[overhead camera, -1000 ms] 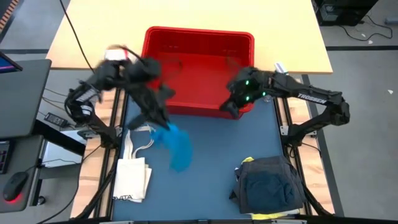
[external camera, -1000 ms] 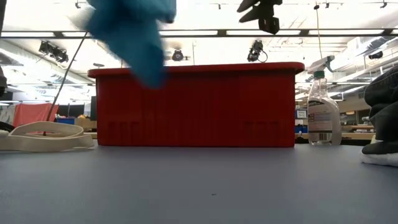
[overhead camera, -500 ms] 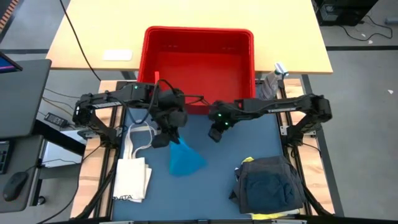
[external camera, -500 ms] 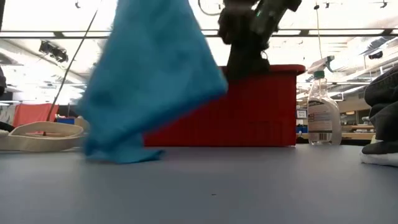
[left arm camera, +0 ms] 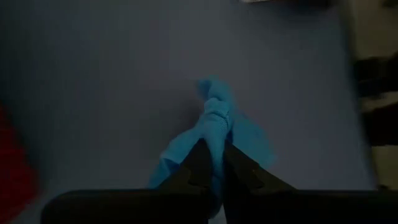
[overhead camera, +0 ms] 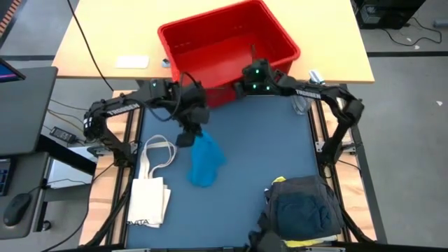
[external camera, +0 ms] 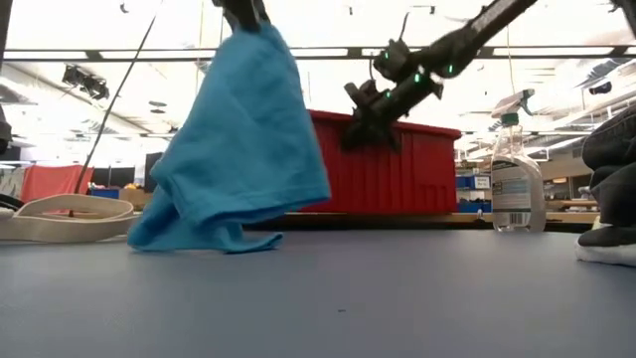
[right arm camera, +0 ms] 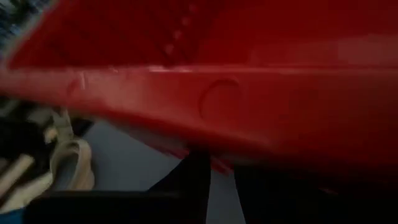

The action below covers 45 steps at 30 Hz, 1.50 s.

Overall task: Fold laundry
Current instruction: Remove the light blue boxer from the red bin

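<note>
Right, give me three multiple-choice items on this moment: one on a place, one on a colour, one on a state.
1. The right gripper is
A. at the red bin's near wall
B. over the tote bag
C. on the dark grey pile

2. The cloth in the left gripper is
A. yellow
B. blue
C. white

3. That cloth
A. lies flat, released
B. hangs from shut fingers, its lower end on the table
C. sits inside the bin

Answers:
1 A: the right gripper is at the red bin.
2 B: the left gripper holds a blue cloth.
3 B: the low view shows it draped down to the table.
</note>
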{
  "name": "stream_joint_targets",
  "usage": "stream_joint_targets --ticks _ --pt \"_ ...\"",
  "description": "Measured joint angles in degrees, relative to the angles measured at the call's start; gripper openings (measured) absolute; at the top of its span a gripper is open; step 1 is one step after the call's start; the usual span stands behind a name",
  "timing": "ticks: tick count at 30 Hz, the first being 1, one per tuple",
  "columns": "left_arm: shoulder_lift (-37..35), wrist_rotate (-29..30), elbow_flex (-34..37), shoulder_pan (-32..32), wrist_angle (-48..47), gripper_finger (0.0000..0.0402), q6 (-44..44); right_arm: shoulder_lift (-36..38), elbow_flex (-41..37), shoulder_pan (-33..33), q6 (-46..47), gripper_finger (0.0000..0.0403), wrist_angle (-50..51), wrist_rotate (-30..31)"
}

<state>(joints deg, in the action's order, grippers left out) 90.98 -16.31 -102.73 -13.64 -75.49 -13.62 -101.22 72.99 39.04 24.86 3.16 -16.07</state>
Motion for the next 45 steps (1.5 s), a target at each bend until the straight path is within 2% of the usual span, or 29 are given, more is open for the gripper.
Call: stream_joint_targets --ticks 4,7,11,13,17,21,29,33,35,38,41,43,45 --pt "0.0 2.6 0.0 -6.1 0.1 0.0023 -1.4 -5.6 0.4 1.0 3.7 0.0078 -9.2 -9.2" --pt "0.0 8.0 0.0 -10.6 0.4 0.0023 0.2 -9.5 0.1 -1.0 5.7 0.0078 -12.2 -14.2" --pt "0.0 21.4 0.0 -16.9 1.3 0.0024 4.0 -10.7 -0.1 -3.1 7.2 0.0074 -12.1 -10.9" --pt "0.4 24.5 0.0 -20.7 3.1 0.0023 3.6 -9.4 0.3 -4.1 7.2 0.0072 -13.3 -9.9" --pt "2.4 24.1 0.0 -28.5 8.4 0.0018 1.0 -7.0 -0.1 -5.9 7.6 0.0069 -11.5 -7.2" --pt "6.1 23.7 0.0 -35.3 14.3 0.0016 0.1 -1.3 0.3 -6.4 7.5 0.0067 -11.6 -6.4" --pt "11.2 25.5 -0.1 -44.0 21.6 0.0015 -2.5 11.1 0.2 -7.3 2.0 0.0065 2.4 -0.7" --pt "9.7 25.9 -1.5 -44.5 19.6 0.0014 -2.2 16.6 0.1 -8.4 0.3 0.0065 11.3 1.5" --pt "7.3 25.4 -3.9 -42.9 17.6 0.0014 -1.5 19.5 0.1 -9.1 0.1 0.0065 14.2 1.5" --pt "3.7 16.4 -8.2 -38.9 13.3 0.0014 -1.4 22.2 0.1 -10.4 0.3 0.0065 18.6 1.0" --pt "1.3 6.6 -10.5 -32.1 9.6 0.0014 0.2 24.1 0.1 -12.4 0.4 0.0066 21.9 1.4" --pt "-0.6 2.8 -10.3 -26.6 7.8 0.0014 1.0 25.5 0.1 -14.1 0.4 0.0072 22.7 1.4" --pt "-1.8 1.3 -9.4 -20.4 5.8 0.0014 1.0 26.4 0.1 -16.1 0.5 0.008 24.7 1.4"
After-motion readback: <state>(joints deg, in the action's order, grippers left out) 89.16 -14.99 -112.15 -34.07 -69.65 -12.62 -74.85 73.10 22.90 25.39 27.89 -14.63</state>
